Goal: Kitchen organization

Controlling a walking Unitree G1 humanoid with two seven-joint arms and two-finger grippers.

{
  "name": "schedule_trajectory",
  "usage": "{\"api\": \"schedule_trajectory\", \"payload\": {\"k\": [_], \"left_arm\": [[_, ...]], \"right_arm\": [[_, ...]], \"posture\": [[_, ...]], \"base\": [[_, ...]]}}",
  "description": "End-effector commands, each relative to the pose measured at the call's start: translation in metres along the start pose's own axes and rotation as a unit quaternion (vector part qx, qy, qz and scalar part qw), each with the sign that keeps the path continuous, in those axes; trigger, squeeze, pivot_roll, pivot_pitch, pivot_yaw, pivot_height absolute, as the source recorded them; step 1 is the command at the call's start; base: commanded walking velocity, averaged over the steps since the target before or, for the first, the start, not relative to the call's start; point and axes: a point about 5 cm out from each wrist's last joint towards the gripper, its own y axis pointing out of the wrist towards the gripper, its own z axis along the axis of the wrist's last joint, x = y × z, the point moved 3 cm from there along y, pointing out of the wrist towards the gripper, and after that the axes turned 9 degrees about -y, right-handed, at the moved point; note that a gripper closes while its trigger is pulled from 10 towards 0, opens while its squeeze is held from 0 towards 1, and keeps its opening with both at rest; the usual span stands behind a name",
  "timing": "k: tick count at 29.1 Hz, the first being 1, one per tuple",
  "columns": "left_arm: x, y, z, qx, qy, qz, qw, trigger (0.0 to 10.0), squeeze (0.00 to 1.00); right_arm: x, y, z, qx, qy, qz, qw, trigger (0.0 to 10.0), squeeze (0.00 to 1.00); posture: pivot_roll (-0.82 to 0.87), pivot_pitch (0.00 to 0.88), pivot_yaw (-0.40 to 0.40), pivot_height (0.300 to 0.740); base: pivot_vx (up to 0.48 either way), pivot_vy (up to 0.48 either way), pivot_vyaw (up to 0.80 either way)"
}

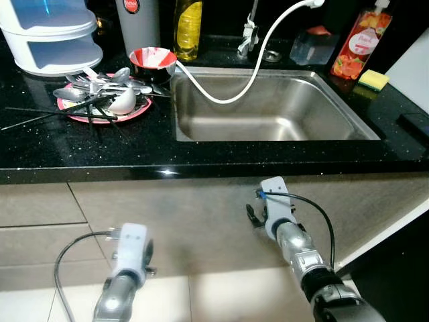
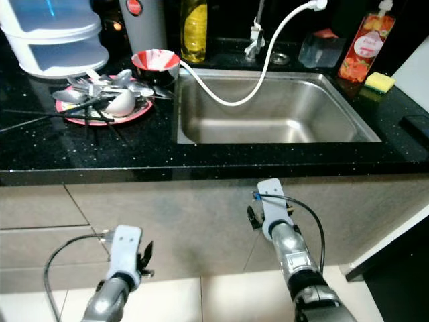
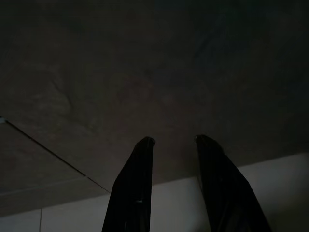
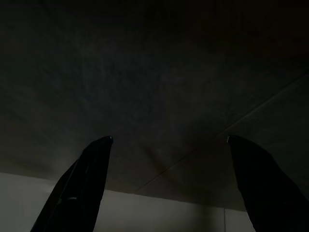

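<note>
A pink plate point(image 1: 79, 115) on the black counter point(image 1: 40, 144) left of the sink holds several spoons point(image 1: 100, 84), a white piece and black chopsticks point(image 1: 60, 113) that stick out over the counter. A red and white bowl point(image 1: 153, 60) stands at the sink's corner. The steel sink point(image 1: 268, 111) holds a white hose point(image 1: 261, 57). Both arms hang below the counter edge, facing the beige cabinet fronts. My left gripper point(image 3: 175, 140) is open by a small gap with nothing in it. My right gripper point(image 4: 169, 139) is wide open, also with nothing in it.
A white stacked container point(image 1: 50, 37) stands at the back left, beside a grey canister point(image 1: 137, 23) and a yellow bottle point(image 1: 188, 27). A red soap bottle point(image 1: 358, 43) and a yellow sponge point(image 1: 373, 80) sit right of the sink. Pale floor tiles point(image 1: 221, 295) lie below.
</note>
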Motion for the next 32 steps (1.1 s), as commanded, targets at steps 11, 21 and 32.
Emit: {"api": "schedule_trajectory", "payload": {"k": [11,21,32], "left_arm": [[0.027,-0.025,0.037,0.086,0.079,-0.031,0.993,10.0,0.0],[0.024,-0.029,0.076,0.136,0.092,-0.017,0.986,10.0,0.0],[0.019,-0.038,0.09,0.137,0.043,0.006,0.99,10.0,0.0]], "right_arm": [[0.011,-0.008,-0.015,-0.024,-0.032,-0.006,0.999,10.0,0.0],[-0.003,-0.051,-0.108,-0.179,-0.055,0.008,0.982,10.0,0.0],[0.037,-0.046,-0.096,-0.166,0.044,-0.104,0.98,10.0,0.0]], "posture": [[0.06,0.0,-0.103,0.74],[0.07,0.0,-0.036,0.74],[0.09,0.0,-0.022,0.74]], "base": [[0.0,0.0,0.0],[0.0,0.0,0.0],[0.0,0.0,0.0]]}}
